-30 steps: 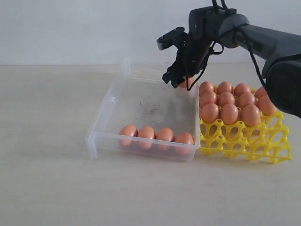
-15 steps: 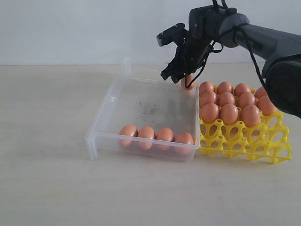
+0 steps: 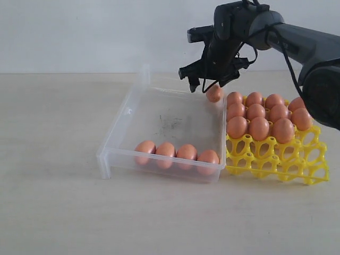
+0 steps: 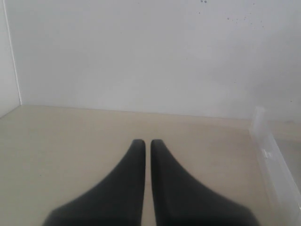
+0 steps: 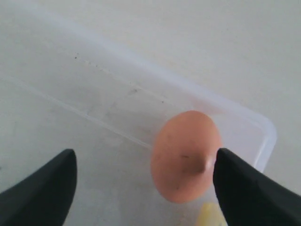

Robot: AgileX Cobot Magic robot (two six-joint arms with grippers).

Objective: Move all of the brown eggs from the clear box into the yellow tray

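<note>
Exterior view: the right gripper (image 3: 208, 82) hangs over the far right corner of the clear box (image 3: 119, 139). Its jaws are spread. A lone egg (image 3: 214, 93) sits just under it in that corner, next to the yellow tray (image 3: 276, 164). I cannot tell whether the egg rests on the box floor. Four more brown eggs (image 3: 165, 151) lie side by side in a row against the near wall of the box. The box floor has dark scuffs at its middle. The tray touches the right wall of the box. Eleven eggs fill its three far rows, four, four and three. The box and tray stand on a pale table (image 3: 53, 212).

Left wrist view: the left gripper (image 4: 143, 141) is closed to a thin slit with nothing between its fingers (image 4: 127, 183). It is above bare table (image 4: 61, 141) with a white wall (image 4: 141, 56) behind. A corner of the clear box (image 4: 270, 160) shows at the edge of the view.

Right wrist view: the right gripper (image 5: 146, 151) is wide open, its fingers (image 5: 44, 188) well apart. The lone egg (image 5: 186, 155) is between them, touching or just beside one finger and well clear of the other, so it is not clamped. It is over the rounded corner of the clear box (image 5: 94, 84). A bit of the yellow tray (image 5: 209, 217) shows beside the egg.
</note>
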